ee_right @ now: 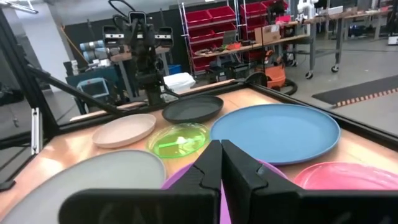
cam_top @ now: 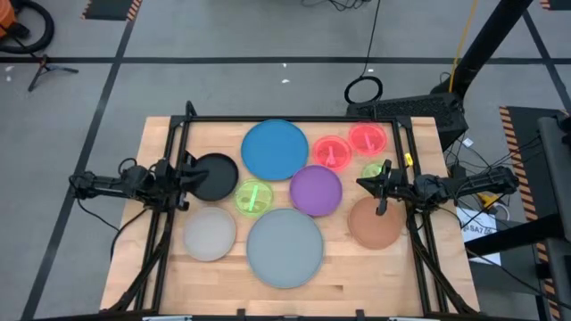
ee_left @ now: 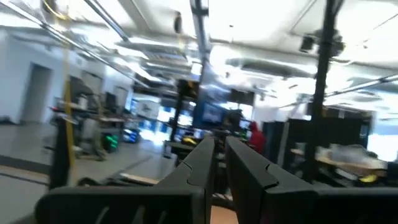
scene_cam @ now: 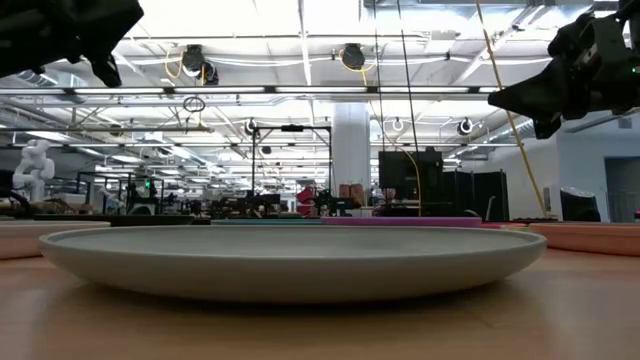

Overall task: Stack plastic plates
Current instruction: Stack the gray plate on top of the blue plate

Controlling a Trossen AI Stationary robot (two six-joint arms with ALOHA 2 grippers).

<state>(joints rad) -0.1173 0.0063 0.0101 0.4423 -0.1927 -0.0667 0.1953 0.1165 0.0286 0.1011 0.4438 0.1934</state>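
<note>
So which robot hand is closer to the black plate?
Left. The left gripper sits right at the black plate's edge. The right gripper is across the table, past the purple plate.

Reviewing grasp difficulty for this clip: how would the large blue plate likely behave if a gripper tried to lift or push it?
The large blue plate lies flat with a low raised rim, so it probably slides on the wooden table rather than tipping or rolling. It looks like thin, rigid plastic, likely light for its width. The glossy surface may be slippery, so the rim seems the only place to pinch.

Plates [cam_top: 284, 246] spread across table [cam_top: 161, 134].
</note>
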